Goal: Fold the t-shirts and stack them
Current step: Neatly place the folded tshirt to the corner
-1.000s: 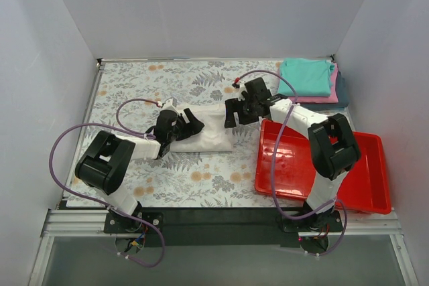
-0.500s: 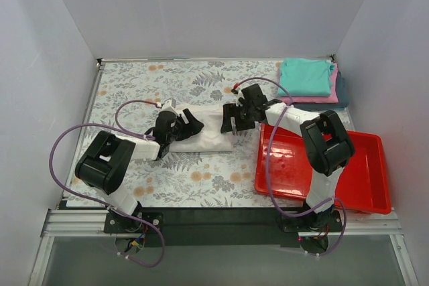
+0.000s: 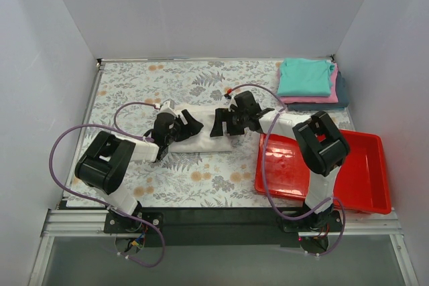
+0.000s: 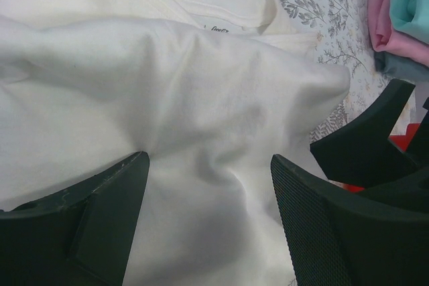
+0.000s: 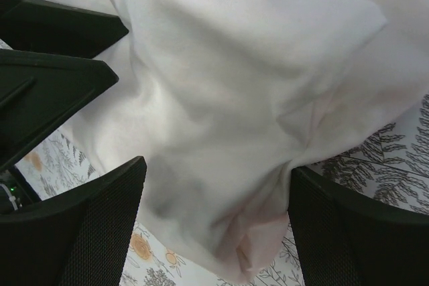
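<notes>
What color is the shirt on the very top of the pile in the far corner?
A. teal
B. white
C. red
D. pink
A: the teal t-shirt lies on top of the pile, and the pink t-shirt only peeks out from under its edge.

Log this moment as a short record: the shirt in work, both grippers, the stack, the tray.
shirt in work: white t-shirt, rumpled, mid-table
left gripper: open, jaws astride the shirt's left end
right gripper: open, jaws astride its right end
stack: far right corner; teal tee on top, pink tee under it, dark tee lowest
red tray: near right, by the right arm
</notes>
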Controlling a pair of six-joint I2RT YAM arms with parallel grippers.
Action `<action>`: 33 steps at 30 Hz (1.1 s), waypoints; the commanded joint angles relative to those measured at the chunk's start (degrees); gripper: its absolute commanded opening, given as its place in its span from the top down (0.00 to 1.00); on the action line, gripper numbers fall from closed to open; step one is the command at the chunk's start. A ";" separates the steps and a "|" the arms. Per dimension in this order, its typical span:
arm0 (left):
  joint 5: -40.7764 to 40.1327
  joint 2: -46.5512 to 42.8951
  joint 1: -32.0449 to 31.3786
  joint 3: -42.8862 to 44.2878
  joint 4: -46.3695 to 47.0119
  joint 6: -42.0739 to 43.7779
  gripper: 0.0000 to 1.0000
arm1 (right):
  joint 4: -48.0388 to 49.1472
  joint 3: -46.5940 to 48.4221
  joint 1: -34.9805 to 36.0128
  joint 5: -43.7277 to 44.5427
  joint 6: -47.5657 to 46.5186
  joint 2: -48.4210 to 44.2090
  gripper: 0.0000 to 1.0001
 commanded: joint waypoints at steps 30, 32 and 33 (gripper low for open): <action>-0.81 -22.71 0.57 2.19 -23.15 1.93 0.28 | -3.23 8.57 2.03 8.98 -9.87 4.41 0.99; -1.96 -29.11 0.74 3.86 -29.47 3.51 0.25 | -6.32 13.13 -0.08 9.86 -14.71 4.32 0.99; -2.05 -30.98 1.00 5.52 -31.76 4.83 0.24 | -8.95 14.46 -0.87 10.30 -15.96 4.40 0.99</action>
